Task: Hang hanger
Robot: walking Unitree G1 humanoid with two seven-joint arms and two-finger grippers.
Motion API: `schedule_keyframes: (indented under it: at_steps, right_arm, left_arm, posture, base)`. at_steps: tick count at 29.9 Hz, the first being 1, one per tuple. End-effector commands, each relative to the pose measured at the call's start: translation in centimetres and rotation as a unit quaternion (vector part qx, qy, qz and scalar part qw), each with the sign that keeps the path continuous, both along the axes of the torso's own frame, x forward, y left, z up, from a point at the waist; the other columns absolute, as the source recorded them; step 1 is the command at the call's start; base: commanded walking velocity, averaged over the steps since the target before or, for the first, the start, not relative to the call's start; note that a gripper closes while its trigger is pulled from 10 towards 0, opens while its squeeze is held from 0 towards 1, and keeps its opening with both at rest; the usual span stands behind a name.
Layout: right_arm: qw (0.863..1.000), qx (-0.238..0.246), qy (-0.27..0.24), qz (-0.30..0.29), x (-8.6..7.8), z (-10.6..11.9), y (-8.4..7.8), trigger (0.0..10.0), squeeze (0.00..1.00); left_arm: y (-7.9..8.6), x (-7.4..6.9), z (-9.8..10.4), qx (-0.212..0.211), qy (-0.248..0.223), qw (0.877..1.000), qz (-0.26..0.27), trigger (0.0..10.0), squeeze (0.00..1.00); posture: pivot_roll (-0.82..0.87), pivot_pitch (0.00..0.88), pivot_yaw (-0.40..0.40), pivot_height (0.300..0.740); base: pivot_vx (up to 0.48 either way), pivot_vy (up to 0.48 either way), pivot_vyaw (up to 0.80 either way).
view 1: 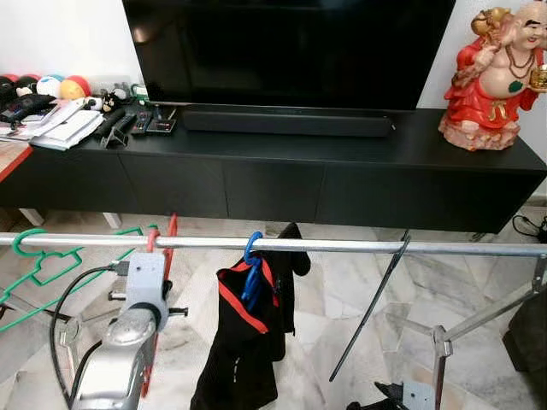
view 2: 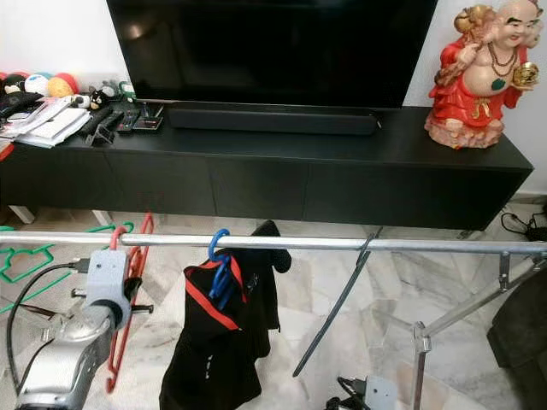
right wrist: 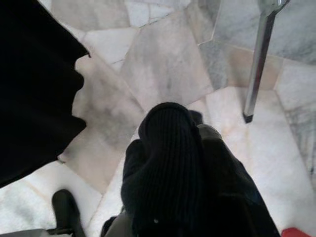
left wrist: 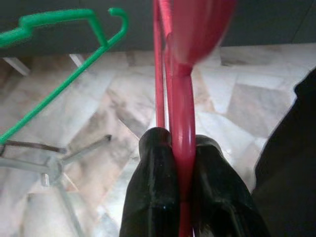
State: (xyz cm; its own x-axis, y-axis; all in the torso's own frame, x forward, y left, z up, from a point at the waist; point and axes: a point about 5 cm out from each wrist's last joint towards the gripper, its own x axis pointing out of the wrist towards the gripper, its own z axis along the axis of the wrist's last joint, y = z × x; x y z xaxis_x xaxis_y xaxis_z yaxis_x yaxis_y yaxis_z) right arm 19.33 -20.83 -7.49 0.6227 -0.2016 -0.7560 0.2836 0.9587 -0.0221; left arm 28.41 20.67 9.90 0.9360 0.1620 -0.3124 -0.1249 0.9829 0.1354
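Left eye view showed you the left gripper [view 1: 155,256] raised to the silver rail [view 1: 342,246], with the red hanger [view 1: 162,256] at the rail and its hook seemingly over the bar, between a green hanger [view 1: 43,256] and a blue hanger [view 1: 252,256] carrying a black garment [view 1: 248,342]. Right eye view gave you the same layout: the red hanger's frame [view 2: 128,307] hung below the rail beside the left arm, a grey strip [view 2: 338,307] leaned off the rail further right, and a red statue [view 2: 483,73] stood on the black cabinet [view 2: 273,162] behind. Left wrist view showed your fingers [left wrist: 158,197] pressed together on the red hanger's shaft. Right wrist view showed the right gripper [right wrist: 173,163] low over the marble floor [right wrist: 163,54], its fingers holding a piece of black ribbed cloth. You were, by judgement, at the seating step; next you needed to confirm the hook sat on the rail, then release.
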Motion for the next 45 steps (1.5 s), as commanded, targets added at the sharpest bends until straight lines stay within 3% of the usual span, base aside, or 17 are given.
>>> schedule_keyframes:
  at_steps: [1,5,9,16,17,18,22,25,34,45]
  right_arm:
    - [1.0,0.0,0.001,-0.001,0.2,0.2,-0.4,10.0,0.0]
    - [1.0,-0.002,-0.001,-0.001,0.5,0.4,-0.7,10.0,0.0]
    - [1.0,-0.002,-0.003,0.0,0.6,0.5,-0.9,10.0,0.0]
    - [1.0,-0.003,0.0,0.0,0.4,0.3,-0.6,10.0,0.0]
    - [1.0,-0.003,0.001,-0.001,0.4,0.3,-0.6,10.0,0.0]
    - [1.0,-0.004,0.001,-0.001,0.4,0.3,-0.6,10.0,0.0]
    - [1.0,-0.004,0.0,-0.002,0.4,0.3,-0.6,10.0,0.0]
    - [1.0,-0.003,-0.001,-0.007,0.4,0.3,-0.6,10.0,0.0]
    - [1.0,-0.002,0.001,-0.012,0.2,0.1,-0.4,10.0,0.0]
    - [1.0,-0.001,0.003,-0.008,0.1,0.1,-0.3,10.0,0.0]
  left_arm:
    - [0.2,-0.4,0.8,0.017,-0.032,0.999,-0.005,0.0,0.0]
    - [0.2,-0.5,1.3,0.003,-0.061,0.998,-0.005,0.0,0.0]
    - [-0.5,-1.1,1.4,-0.003,-0.09,0.995,-0.045,0.0,0.0]
    - [-0.5,-3.6,-1.8,0.034,-0.055,0.995,-0.077,0.0,0.0]
    - [-0.2,-4.3,-3.3,0.042,-0.028,0.996,-0.074,0.6,0.0]
    - [0.2,-4.8,-4.5,0.046,-0.011,0.997,-0.066,10.0,0.0]
    - [0.6,-5.1,-5.7,0.044,0.007,0.998,-0.055,10.0,0.0]
    - [1.1,-5.5,-7.4,0.016,0.022,0.999,-0.03,10.0,0.0]
    - [0.2,-4.9,-7.8,0.01,0.007,0.999,-0.047,10.0,0.0]
    - [-0.7,-4.4,-7.5,-0.004,-0.016,0.998,-0.062,10.0,0.0]
  posture:
    - [0.11,0.077,-0.017,0.74]
    - [0.11,0.076,-0.019,0.74]
    - [0.1,0.075,-0.018,0.74]
    - [0.1,0.074,-0.018,0.74]
    - [0.11,0.073,-0.018,0.74]
    - [0.1,0.073,-0.017,0.74]
    - [0.1,0.071,-0.014,0.74]
    - [0.09,0.067,-0.003,0.74]
    - [0.08,0.052,0.009,0.74]
    - [0.08,0.034,0.009,0.74]
  base:
    - [0.0,0.0,0.0]
    - [0.0,0.0,0.0]
    - [0.0,0.0,0.0]
    - [0.0,0.0,0.0]
    - [0.0,0.0,0.0]
    - [0.0,0.0,0.0]
    - [0.0,0.0,0.0]
    - [0.0,0.0,0.0]
    - [0.0,0.0,0.0]
    - [-0.264,0.0,0.0]
